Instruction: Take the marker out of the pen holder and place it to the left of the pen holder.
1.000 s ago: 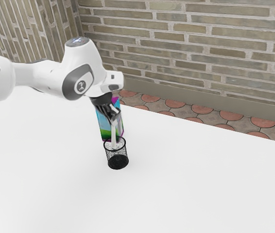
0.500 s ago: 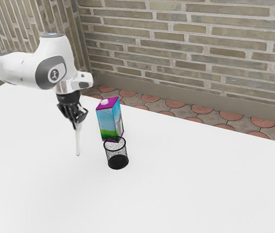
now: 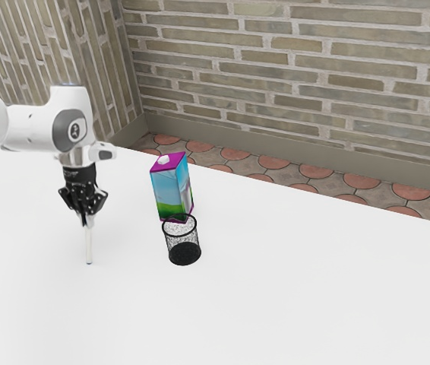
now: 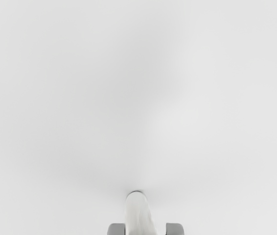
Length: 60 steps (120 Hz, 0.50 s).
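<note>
At the exterior view's left, my black gripper (image 3: 86,211) points down with its fingertips close together on the upper part of the white marker (image 3: 89,245). The marker hangs upright below the fingers, its dark-tipped lower end at or close above the table; contact is hard to tell. The black mesh pen holder (image 3: 183,242) stands upright to the exterior view's right of the marker, with no marker in it. In the wrist view, the marker (image 4: 138,215) rises between the two grey fingertips of my gripper (image 4: 146,229).
A blue, green and purple carton (image 3: 171,188) stands just behind the pen holder. The white table (image 3: 291,289) ends at a back edge before a tiled floor (image 3: 276,167) and a brick wall (image 3: 291,68).
My gripper lifted the marker out of the pen holder, carried it toward the exterior view's left, and then lowered it. The pen holder and carton have stayed put.
</note>
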{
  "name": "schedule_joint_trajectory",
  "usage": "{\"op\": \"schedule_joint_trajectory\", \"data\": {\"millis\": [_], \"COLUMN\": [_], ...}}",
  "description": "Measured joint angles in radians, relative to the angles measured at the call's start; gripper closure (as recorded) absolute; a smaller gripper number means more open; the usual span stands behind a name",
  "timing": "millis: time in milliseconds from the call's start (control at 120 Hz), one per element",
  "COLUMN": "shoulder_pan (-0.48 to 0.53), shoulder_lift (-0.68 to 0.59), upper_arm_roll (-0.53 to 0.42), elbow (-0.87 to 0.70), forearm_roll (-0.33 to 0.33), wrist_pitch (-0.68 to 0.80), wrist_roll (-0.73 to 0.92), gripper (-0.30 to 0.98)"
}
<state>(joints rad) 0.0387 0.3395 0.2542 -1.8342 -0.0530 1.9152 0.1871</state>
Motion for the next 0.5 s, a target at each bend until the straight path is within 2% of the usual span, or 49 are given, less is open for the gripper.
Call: {"op": "schedule_joint_trajectory", "data": {"millis": [283, 383, 500], "shoulder_pan": [0.007, 0.008, 0.02], "shoulder_lift": [0.035, 0.124, 0.166], "upper_arm_roll": [-0.001, -0.004, -0.003], "elbow": [0.037, 0.141, 0.16], "forearm_roll": [-0.063, -0.144, -0.219], "wrist_pitch": [-0.011, 0.003, 0.031], "wrist_roll": [0.02, 0.028, 0.046], "gripper": [0.34, 0.34, 0.49]}}
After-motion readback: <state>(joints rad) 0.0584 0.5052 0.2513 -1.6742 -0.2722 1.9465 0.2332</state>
